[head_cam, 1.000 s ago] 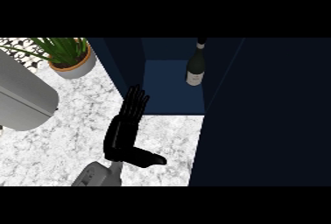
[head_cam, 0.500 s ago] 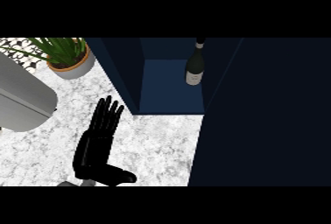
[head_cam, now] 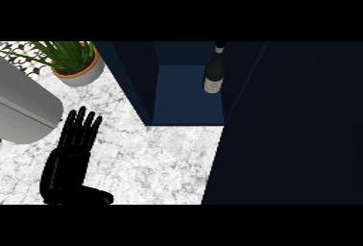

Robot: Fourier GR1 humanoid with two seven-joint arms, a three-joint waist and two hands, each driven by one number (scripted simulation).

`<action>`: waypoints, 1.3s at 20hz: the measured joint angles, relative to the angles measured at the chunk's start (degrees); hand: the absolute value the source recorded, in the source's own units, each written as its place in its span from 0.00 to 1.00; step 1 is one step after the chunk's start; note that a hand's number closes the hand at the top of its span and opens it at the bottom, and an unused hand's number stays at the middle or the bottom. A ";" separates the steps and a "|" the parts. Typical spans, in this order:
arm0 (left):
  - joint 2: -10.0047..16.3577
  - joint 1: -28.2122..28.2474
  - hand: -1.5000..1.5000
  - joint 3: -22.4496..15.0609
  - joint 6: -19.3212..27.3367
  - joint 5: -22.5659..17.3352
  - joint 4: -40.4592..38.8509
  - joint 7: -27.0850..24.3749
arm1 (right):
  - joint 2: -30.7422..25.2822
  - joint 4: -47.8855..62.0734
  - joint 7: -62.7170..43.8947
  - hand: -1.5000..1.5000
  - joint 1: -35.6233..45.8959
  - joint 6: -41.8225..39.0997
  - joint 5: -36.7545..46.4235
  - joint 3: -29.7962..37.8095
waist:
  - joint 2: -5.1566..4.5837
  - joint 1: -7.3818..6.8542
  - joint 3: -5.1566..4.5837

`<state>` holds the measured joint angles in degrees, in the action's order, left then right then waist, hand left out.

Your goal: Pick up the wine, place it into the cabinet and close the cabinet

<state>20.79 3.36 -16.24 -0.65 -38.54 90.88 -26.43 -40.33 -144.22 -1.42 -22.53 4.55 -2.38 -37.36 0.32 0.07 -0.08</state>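
Note:
The dark wine bottle (head_cam: 213, 77) with a pale label stands upright inside the navy cabinet (head_cam: 186, 98), at the right of its opening. The cabinet's door (head_cam: 291, 125) stands open and fills the right side of the view. My left hand (head_cam: 67, 168) lies over the marble counter at the lower left, open with straight fingers pointing toward the back. It holds nothing and is well apart from the cabinet. My right hand does not show.
A potted green plant (head_cam: 77, 65) stands at the back left of the counter (head_cam: 156, 163). A grey rounded appliance (head_cam: 21, 108) sits at the left edge, just beside my left hand's fingertips.
My left hand has drawn back from the cabinet's front, moving left and toward the view's lower edge. The bottle has not moved, but the door has swung slightly left.

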 measured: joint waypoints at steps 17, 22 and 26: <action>10.24 3.50 0.00 12.19 -12.62 -8.16 -1.69 1.54 | 1.83 0.37 -5.92 1.00 7.86 -1.71 0.41 -1.02 | -0.23 -0.95 -0.21; 11.48 2.84 0.00 13.41 -14.21 -9.50 -2.03 2.78 | 4.62 0.84 -9.43 1.00 12.34 -2.09 0.17 0.50 | -0.43 -1.80 -0.28; 11.54 2.29 0.00 13.74 -14.34 -9.67 -2.01 3.20 | 8.34 1.78 -13.47 1.00 17.54 -1.68 -0.14 1.88 | -0.55 -2.63 -0.33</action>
<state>32.33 5.66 -2.50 -14.99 -48.22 88.88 -23.23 -31.98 -142.43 -14.90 -4.99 2.88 -2.52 -35.48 -0.23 -2.57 -0.41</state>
